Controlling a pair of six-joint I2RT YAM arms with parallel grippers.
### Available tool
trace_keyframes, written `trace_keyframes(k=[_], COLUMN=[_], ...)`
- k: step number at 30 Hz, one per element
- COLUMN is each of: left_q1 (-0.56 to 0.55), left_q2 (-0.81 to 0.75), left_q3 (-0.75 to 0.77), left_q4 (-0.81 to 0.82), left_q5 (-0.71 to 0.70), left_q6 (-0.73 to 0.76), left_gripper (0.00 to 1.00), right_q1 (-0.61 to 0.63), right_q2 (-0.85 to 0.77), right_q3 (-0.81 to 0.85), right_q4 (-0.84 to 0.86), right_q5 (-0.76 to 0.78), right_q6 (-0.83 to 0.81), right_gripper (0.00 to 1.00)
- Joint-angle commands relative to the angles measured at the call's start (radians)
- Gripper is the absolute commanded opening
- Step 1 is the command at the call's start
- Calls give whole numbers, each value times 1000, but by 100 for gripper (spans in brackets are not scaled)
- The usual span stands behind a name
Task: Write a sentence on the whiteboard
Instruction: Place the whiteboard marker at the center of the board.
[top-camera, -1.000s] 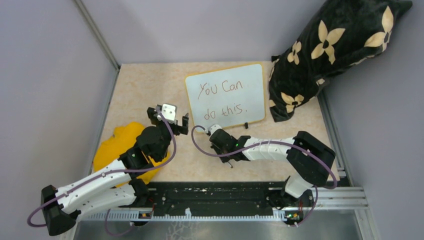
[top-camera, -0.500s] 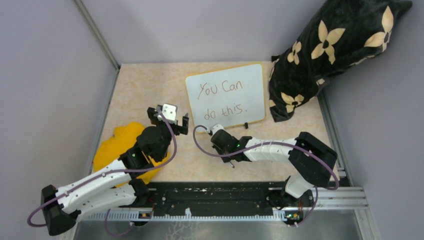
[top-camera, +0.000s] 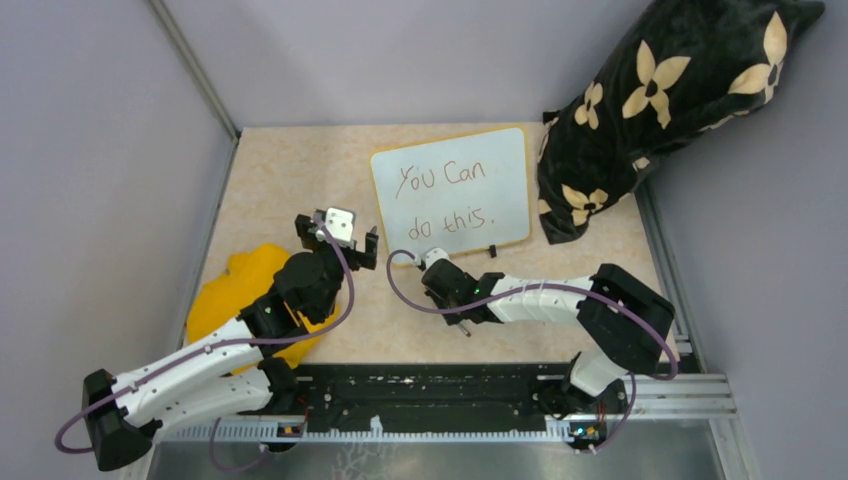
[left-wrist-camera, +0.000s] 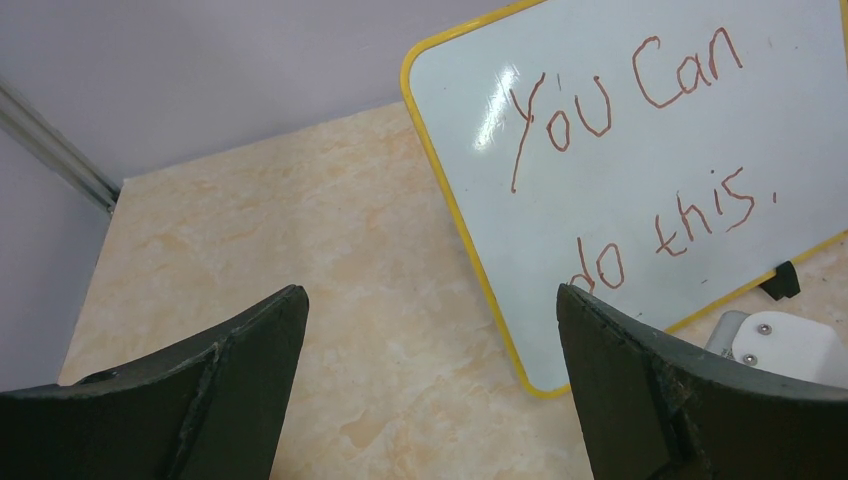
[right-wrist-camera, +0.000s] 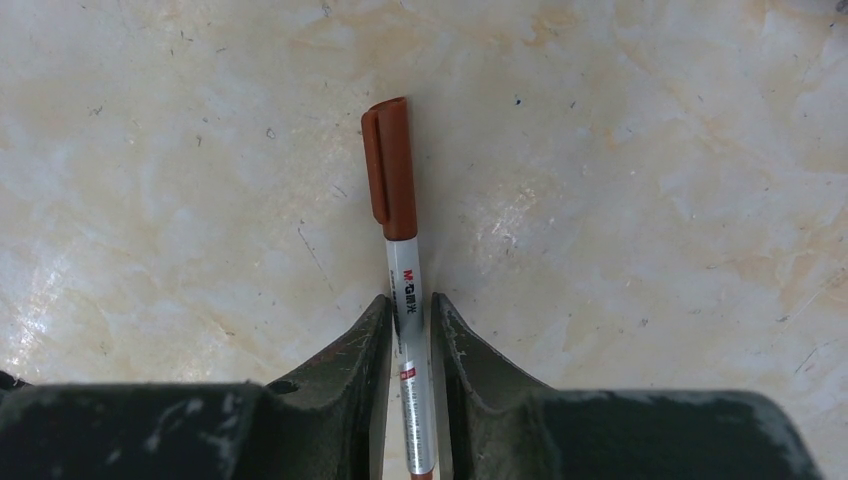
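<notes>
Only the right wrist shows it: right gripper (right-wrist-camera: 408, 300) narrow around marker (right-wrist-camera: 389, 170) pointing 12 o'clock — clamped or loose, can't tell — left gripper (left-wrist-camera: 430, 295) wide open, empty, sentence (left-wrist-camera: 640, 160) at 1 o'clock.

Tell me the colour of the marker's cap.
The marker cap is reddish brown; the right wrist view shows it best.

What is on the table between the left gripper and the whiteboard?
Nothing: the stretch is bare marbled tabletop. The left wrist view shows it, from the open left gripper across to the whiteboard's yellow frame.
</notes>
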Motion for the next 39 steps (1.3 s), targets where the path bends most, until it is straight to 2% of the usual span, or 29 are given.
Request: trace_keyframes(k=[1,7,20,33,39], left_q1=[-1,-1,-1,-1,-1], left_q2=[2,3,5,14,23], left_q3=[-8,-8,-10,-11,-11], left_q4=[28,29,29,30,29], left_q5=[-8,-8,-7,-7,-6], left_q6=[6,7,6,10,11], left_gripper=[99,99,99,99,99], right_q1=[-6,-6,-6,-8,-8], right_q2=[-11,-14,-23,-34,-32], right_q3=[-14,-14,-25,-71,-64], right_q4=[-2,0,5,21,31], right_q5=[14,15,42,36,28], right_q6=[7,6,18,29,31], right_gripper=[20,19,3,2,9])
